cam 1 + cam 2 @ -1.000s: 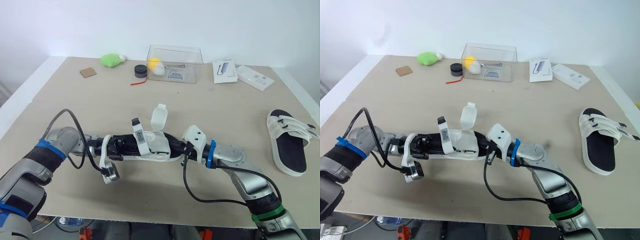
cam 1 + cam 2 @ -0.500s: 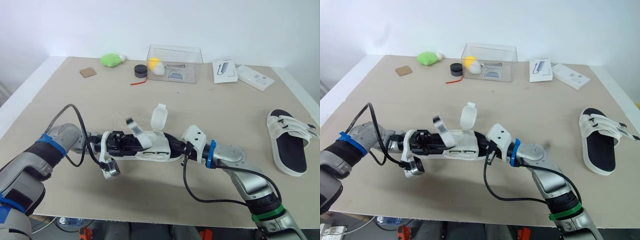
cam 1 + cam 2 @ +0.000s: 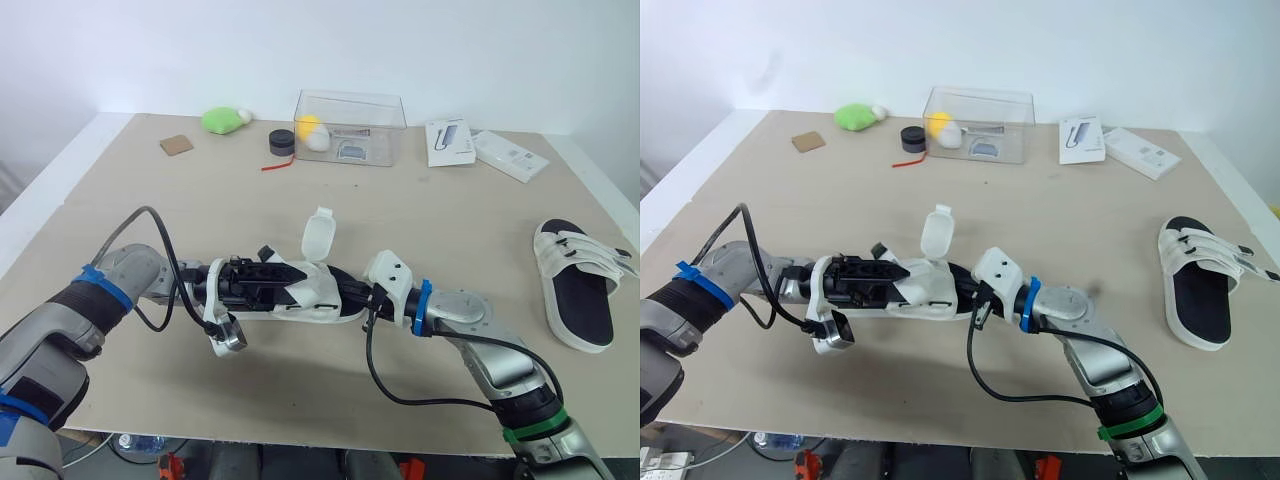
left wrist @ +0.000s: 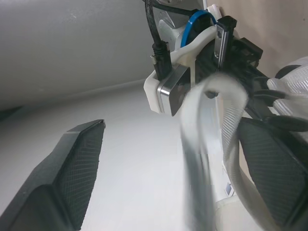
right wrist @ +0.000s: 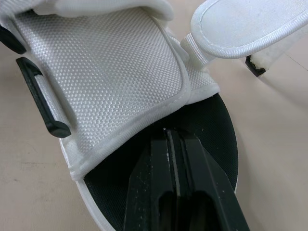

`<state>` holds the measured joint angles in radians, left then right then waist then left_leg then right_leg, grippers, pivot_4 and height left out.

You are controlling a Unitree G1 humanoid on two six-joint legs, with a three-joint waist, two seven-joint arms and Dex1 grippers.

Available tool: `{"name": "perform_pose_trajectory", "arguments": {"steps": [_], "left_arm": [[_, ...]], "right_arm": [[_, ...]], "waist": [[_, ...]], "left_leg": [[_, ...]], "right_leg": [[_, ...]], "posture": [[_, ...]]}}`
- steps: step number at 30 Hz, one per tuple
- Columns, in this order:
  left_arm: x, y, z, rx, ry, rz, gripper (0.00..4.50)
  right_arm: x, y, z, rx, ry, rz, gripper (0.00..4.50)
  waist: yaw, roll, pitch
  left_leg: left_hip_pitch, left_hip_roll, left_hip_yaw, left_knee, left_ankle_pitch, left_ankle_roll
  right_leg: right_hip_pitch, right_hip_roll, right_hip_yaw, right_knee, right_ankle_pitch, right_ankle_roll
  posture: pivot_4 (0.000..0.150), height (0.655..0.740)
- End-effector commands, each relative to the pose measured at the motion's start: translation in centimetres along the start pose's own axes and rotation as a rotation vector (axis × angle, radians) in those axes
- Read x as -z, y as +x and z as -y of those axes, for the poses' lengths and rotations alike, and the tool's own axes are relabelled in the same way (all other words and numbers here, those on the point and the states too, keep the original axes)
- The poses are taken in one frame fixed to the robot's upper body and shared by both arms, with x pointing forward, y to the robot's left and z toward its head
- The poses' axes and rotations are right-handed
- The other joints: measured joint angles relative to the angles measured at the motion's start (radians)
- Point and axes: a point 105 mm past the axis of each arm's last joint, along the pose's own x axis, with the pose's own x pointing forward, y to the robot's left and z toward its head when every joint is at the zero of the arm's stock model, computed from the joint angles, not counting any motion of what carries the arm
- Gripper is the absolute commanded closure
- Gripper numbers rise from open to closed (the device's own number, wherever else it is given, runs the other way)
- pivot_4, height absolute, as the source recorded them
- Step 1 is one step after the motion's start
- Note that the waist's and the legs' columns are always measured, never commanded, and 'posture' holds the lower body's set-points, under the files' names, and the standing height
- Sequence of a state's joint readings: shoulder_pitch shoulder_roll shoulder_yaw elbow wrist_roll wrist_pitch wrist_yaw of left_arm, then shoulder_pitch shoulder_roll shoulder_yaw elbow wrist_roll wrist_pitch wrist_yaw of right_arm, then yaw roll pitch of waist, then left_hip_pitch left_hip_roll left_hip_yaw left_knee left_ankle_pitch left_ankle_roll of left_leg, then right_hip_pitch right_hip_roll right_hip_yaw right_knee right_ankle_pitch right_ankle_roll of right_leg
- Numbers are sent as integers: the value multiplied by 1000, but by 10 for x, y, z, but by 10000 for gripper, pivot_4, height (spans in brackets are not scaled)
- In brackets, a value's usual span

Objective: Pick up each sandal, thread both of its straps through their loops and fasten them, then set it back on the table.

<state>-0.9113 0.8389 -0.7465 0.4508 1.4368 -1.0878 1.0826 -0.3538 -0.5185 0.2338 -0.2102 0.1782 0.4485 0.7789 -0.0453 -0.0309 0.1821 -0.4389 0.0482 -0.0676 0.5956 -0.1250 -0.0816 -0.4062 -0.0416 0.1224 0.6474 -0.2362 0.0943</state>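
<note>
White mesh sandal [image 3: 318, 293] lies mid-counter [image 3: 150, 215] between both arms. One strap [image 4: 198, 139] is a blur between the widely spread left fingers [image 4: 72, 183]. The right fingers [image 5: 161, 178] are pressed together over its black footbed. The clear box [image 3: 372, 112] behind holds a yellow ball [image 3: 309, 125] and a white lump [image 3: 318, 141], hard to make out

I am making out no legible text; print on the white box [image 3: 449, 141] and flat packet [image 3: 511, 155] is showing too small.

On the table [image 3: 450, 220], one sandal [image 3: 312, 296] lies centre, second sandal [image 3: 578, 282] far right.
</note>
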Motion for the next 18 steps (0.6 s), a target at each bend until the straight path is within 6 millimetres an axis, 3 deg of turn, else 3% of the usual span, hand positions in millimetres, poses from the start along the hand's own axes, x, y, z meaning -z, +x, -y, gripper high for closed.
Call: {"name": "perform_pose_trajectory", "arguments": {"steps": [1, 10, 15, 18], "left_arm": [[1, 0, -6, -18, 13, -9, 627], [7, -4, -9, -47, -29, -84, 627], [10, -24, -22, -88, -280, -209, 627], [-2, -30, -19, -68, -408, -236, 627]], "right_arm": [[3, 1, -1, -5, 0, -14, 45000], [3, 1, -2, -5, 2, -16, 45000], [4, -2, -1, 2, 1, -21, 45000], [5, -2, -1, 0, 4, -22, 45000]], "waist": [[0, 0, 0], [0, 0, 0], [0, 0, 0], [-1, 0, 0]], "left_leg": [[0, 0, 0, 0, 0, 0], [0, 0, 0, 0, 0, 0], [0, 0, 0, 0, 0, 0], [0, 0, 0, 0, 0, 0]], "right_leg": [[0, 0, 0, 0, 0, 0], [0, 0, 0, 0, 0, 0], [0, 0, 0, 0, 0, 0], [0, -1, 0, 0, 0, -1]], "posture": [[1500, 7400], [1500, 7400], [1500, 7400], [1500, 7400]]}}
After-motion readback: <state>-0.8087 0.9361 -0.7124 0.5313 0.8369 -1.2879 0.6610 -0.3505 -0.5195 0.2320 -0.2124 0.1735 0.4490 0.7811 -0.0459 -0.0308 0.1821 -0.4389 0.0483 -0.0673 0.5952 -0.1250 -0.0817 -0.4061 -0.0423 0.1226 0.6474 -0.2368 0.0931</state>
